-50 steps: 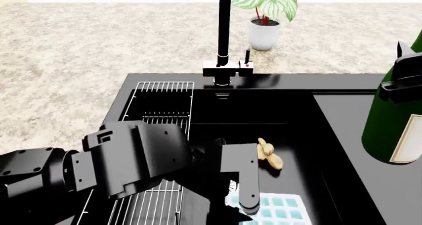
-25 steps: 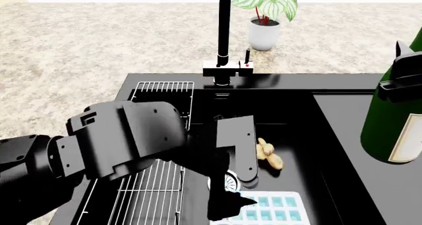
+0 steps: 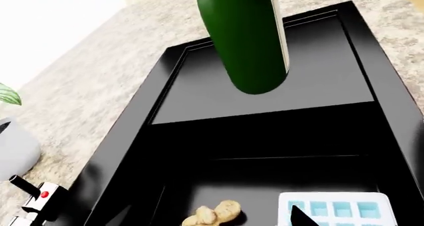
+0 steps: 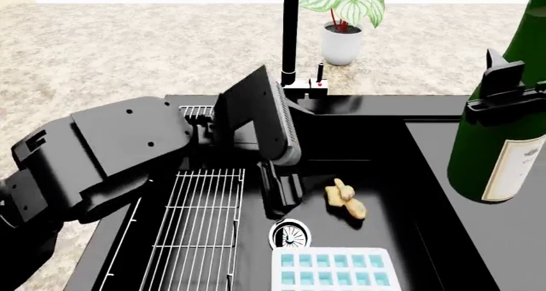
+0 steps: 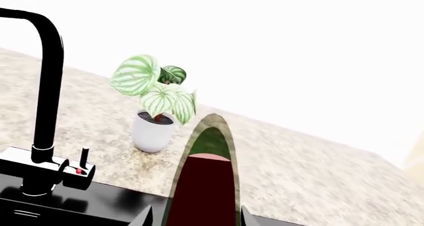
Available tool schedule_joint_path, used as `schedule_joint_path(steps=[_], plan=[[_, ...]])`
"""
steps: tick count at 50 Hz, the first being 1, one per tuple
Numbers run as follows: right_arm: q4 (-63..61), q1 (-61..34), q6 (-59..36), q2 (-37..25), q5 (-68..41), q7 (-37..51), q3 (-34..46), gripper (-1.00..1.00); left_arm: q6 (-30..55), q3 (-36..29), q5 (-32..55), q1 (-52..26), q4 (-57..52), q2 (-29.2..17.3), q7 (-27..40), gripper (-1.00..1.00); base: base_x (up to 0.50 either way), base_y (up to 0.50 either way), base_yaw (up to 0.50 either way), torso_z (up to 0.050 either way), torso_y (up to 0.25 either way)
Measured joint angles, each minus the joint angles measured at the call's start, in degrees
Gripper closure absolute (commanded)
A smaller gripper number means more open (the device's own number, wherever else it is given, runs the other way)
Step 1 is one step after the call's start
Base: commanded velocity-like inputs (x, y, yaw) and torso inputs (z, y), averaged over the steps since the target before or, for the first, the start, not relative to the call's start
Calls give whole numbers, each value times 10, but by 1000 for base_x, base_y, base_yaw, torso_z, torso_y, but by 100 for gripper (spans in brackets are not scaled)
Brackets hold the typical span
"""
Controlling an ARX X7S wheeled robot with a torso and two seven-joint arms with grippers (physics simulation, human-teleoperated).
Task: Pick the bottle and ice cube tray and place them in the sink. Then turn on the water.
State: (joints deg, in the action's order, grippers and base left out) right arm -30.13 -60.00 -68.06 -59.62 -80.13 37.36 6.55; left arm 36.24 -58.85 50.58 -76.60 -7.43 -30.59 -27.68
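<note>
— Bottle [image 4: 499, 112]?
— Dark green, white label, upright, held above the flat drainboard at the sink's [image 4: 426, 107] right side, base clear of the surface. Clamped at shoulder height by the right gripper [image 4: 503, 89].
— Ice cube tray [image 4: 336, 268]?
— Flat on the basin floor, near edge, just below the round drain [image 4: 290, 235]. Touched by neither claw.
— Left gripper [image 4: 271, 150]?
— Raised over the basin centre, spread wide, empty; one finger near the tap base, the other pointing down toward the drain.
— Nearby?
— Tan lump [image 4: 346, 199] right of the drain, wire rack [image 4: 198, 230] along the basin's left. Black tap [image 4: 290, 35] behind, potted plant [image 4: 343, 22] beyond on speckled counter [image 4: 128, 54].
</note>
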Motion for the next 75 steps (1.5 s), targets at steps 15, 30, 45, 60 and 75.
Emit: schedule_joint_path(steps=[15, 30, 45, 60, 75], plan=[[12, -23, 5, 33, 31, -17, 37, 100, -35, 70, 35, 45, -24, -65, 78, -100, 0, 0, 0, 0, 1], [21, -25, 24, 61, 67, -37, 67, 100, -59, 145, 73, 99, -23, -122, 200, -100, 0, 0, 0, 1, 1], [30, -18, 48, 83, 100, -54, 90, 100, -88, 196, 103, 165, -36, -178, 283, -100, 0, 0, 0, 0, 1], [42, -7, 78, 101, 140, -76, 114, 100, -128, 245, 118, 217, -27, -196, 388, -100, 0, 0, 0, 1, 1], [77, 6, 119, 137, 206, -114, 167, 100, -139, 264, 124, 235, -18, -204, 429, -100, 0, 0, 0, 0, 1]])
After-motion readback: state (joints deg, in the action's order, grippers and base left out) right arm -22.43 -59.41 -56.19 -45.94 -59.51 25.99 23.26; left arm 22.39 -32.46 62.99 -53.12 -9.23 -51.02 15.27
